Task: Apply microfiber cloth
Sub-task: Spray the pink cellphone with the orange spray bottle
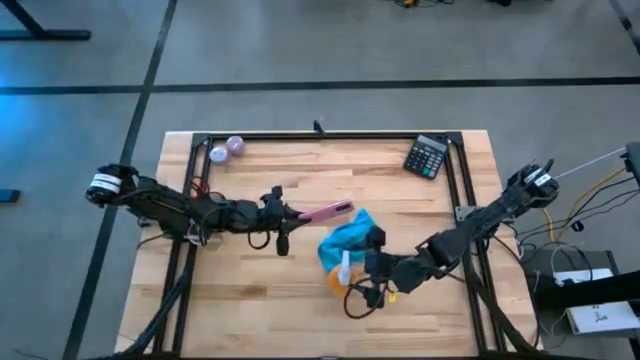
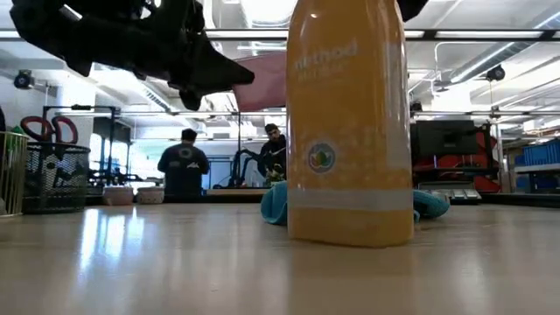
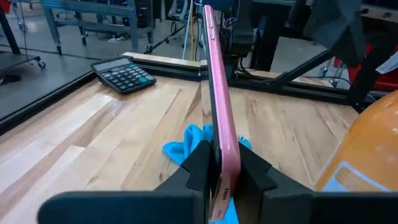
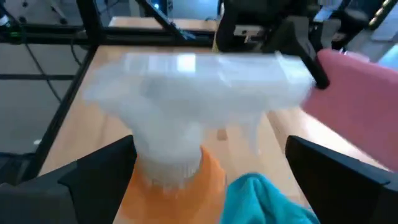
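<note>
the left gripper (image 3: 219, 180) is clenched on a pink phone (image 3: 219, 106), its two dark fingers (image 3: 198, 163) pressing the phone's flat faces near one short end. the phone is held on edge above the table (image 1: 250, 300), and in the high view (image 1: 325, 212) its long axis runs across the table from the left gripper (image 1: 297, 213) toward the right side, the free end reaching just to the cloth. the right gripper (image 4: 211, 165) sits behind the spray bottle (image 4: 177, 124), one finger (image 4: 102, 165) on each side of the white nozzle and well clear of it, so it stands released and holds nothing; in the high view it (image 1: 372, 266) lies just right of the bottle (image 1: 342, 270). the bottle stands upright on the table, an orange body (image 2: 350, 122) with a white label band. the microfiber cloth (image 1: 348, 238) lies crumpled on the table near its middle, directly behind the bottle and touching or nearly touching it; in the low view its teal folds (image 2: 276, 203) show on both sides of the bottle. it is bunched into a loose heap whose longer span runs roughly diagonal, from near the phone's tip down toward the bottle. a calculator (image 1: 428, 157) rests near the far right corner, and two small purple round things (image 1: 227, 150) near the far left corner. two people (image 2: 185, 163) are in the room beyond.
</note>
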Action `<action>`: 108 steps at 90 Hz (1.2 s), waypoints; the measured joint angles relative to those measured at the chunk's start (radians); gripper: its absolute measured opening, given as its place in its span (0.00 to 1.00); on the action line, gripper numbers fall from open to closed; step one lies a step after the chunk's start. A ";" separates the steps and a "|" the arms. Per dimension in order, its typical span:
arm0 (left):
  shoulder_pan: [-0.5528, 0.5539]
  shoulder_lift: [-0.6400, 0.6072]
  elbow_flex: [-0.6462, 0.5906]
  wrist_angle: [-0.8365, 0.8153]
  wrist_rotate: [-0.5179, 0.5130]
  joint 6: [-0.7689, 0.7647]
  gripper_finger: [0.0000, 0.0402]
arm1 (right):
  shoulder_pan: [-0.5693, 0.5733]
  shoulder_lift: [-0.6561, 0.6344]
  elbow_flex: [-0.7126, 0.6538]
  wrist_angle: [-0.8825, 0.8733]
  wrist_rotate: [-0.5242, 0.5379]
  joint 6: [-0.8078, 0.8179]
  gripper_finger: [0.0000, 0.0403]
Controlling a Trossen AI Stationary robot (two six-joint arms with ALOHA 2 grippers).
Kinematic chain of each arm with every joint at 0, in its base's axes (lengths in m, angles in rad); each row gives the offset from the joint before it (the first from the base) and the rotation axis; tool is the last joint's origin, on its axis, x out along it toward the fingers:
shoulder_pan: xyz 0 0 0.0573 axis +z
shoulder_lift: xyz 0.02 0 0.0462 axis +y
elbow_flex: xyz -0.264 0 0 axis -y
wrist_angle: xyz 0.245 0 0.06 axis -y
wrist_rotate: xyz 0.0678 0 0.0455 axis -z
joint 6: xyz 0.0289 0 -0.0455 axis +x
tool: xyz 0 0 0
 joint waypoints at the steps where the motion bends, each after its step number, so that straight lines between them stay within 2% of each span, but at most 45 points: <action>1: 0.000 0.000 0.000 0.000 0.000 0.000 0.06 | 0.000 0.003 0.000 0.006 0.000 -0.005 0.97; 18: 0.000 0.000 0.002 0.026 0.019 0.019 0.06 | 0.000 0.035 0.016 0.047 0.009 -0.052 0.97; 33: 0.000 0.000 0.002 0.085 0.134 0.018 0.06 | 0.000 0.031 0.026 0.045 0.034 -0.082 0.97; 42: -0.001 0.000 0.002 0.143 0.166 0.005 0.06 | 0.002 0.025 0.035 0.053 0.035 -0.098 0.97; 64: 0.000 0.019 0.002 0.201 0.166 0.006 0.05 | 0.002 0.024 0.033 0.042 0.034 -0.079 0.97; 87: 0.002 0.139 0.026 0.380 0.158 0.061 0.05 | 0.002 0.032 0.031 0.040 0.034 -0.065 0.97; 108: 0.002 0.227 0.076 0.431 0.153 0.081 0.06 | 0.023 0.035 0.012 0.040 0.027 -0.041 0.97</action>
